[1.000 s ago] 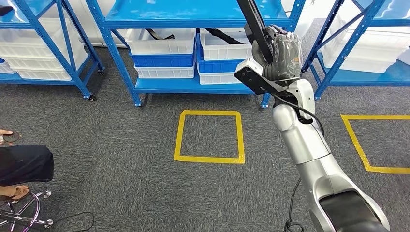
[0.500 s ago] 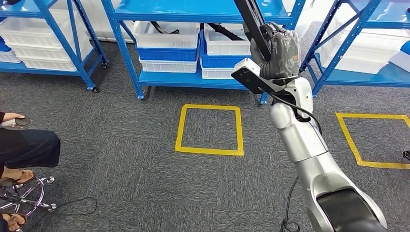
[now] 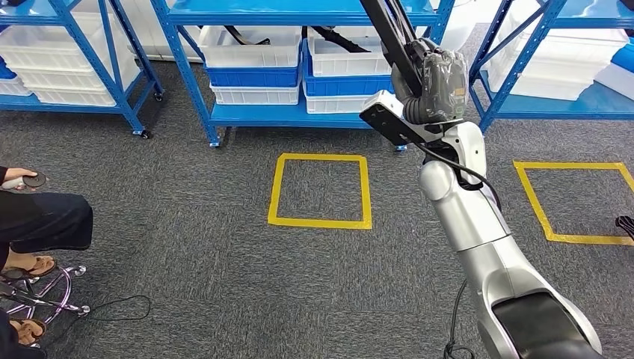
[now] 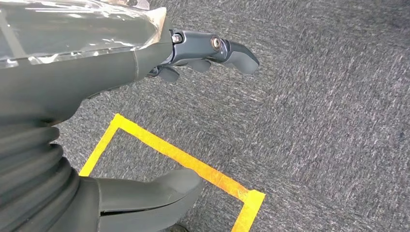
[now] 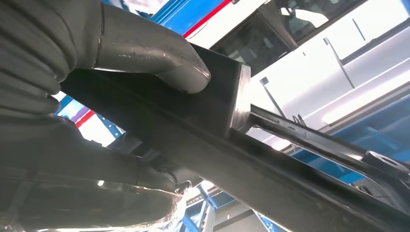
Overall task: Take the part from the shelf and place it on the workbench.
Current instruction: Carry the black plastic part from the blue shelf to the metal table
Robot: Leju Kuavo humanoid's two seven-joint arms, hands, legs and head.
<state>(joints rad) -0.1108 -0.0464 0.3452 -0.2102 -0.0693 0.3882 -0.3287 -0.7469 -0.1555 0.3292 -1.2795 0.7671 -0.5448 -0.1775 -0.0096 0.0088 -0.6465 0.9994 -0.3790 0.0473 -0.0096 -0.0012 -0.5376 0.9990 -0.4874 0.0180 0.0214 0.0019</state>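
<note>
part in raised right hand

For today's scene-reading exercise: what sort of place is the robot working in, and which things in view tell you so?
Probably a warehouse or factory storeroom: blue steel shelving racks hold white plastic bins, yellow tape squares mark spots on the grey carpet, and the right hand grips a long black part.

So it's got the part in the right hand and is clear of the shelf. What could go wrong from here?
1. The long black part sticks up past the right hand, close to the blue shelf; a turn could catch it on the frame.
2. The hand grips it near one end, so it could lever or slip.
3. A seated person and a floor cable lie to the left.
</note>
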